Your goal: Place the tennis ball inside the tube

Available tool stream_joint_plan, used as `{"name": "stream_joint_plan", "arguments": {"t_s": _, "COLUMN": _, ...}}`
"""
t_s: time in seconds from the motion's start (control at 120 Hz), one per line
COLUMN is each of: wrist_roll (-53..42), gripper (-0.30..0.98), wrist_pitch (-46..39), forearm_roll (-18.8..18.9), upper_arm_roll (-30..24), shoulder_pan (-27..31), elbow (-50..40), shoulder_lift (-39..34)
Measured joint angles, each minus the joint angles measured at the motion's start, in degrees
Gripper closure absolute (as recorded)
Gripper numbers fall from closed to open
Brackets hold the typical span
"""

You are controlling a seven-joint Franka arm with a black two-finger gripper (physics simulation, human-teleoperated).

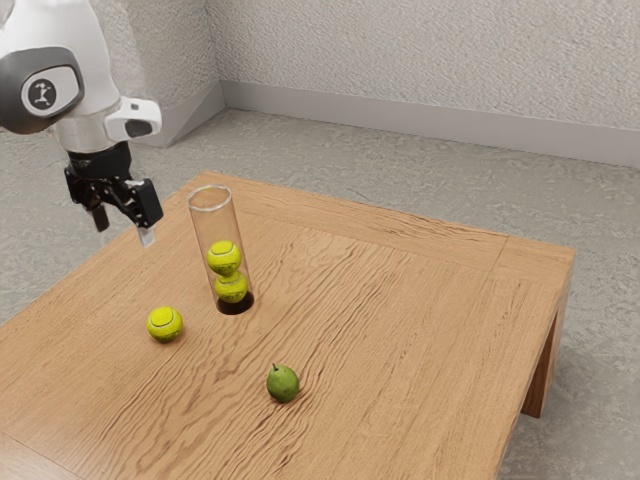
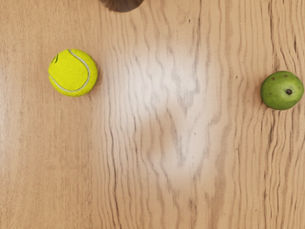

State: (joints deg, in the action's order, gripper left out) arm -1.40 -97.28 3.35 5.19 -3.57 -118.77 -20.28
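High above the table, at the exterior view's left, my gripper (image 1: 124,232) is open, its two fingers apart with nothing between them. The loose tennis ball (image 1: 165,324) rests on the tabletop, lower than the gripper and beside the tube. In the wrist view that tennis ball (image 2: 73,72) lies apart from the other things. A clear tube (image 1: 203,226) stands upright with a dark base and holds two tennis balls (image 1: 225,258), one on top of the other. The tube's dark base (image 2: 122,4) appears at the wrist view's edge.
A green pear-like fruit (image 1: 283,384) sits on the wooden table (image 1: 400,330), some way from the ball and the tube. The same green fruit (image 2: 281,90) is in the wrist view. Pale walls and a grey floor surround the table.
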Motion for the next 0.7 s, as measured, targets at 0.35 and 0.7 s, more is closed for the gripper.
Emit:
{"name": "stream_joint_plan", "arguments": {"t_s": 0.35, "wrist_roll": -0.9, "gripper": 0.00, "wrist_pitch": -19.2, "forearm_roll": 0.3, "upper_arm_roll": 0.3, "shoulder_pan": 3.3, "elbow": -16.1, "shoulder_lift": 3.2}}
{"name": "stream_joint_plan", "arguments": {"t_s": 0.7, "wrist_roll": -10.1, "gripper": 0.00, "wrist_pitch": -32.6, "forearm_roll": -2.4, "upper_arm_roll": 0.3, "shoulder_pan": 8.8, "elbow": -12.8, "shoulder_lift": 17.9}}
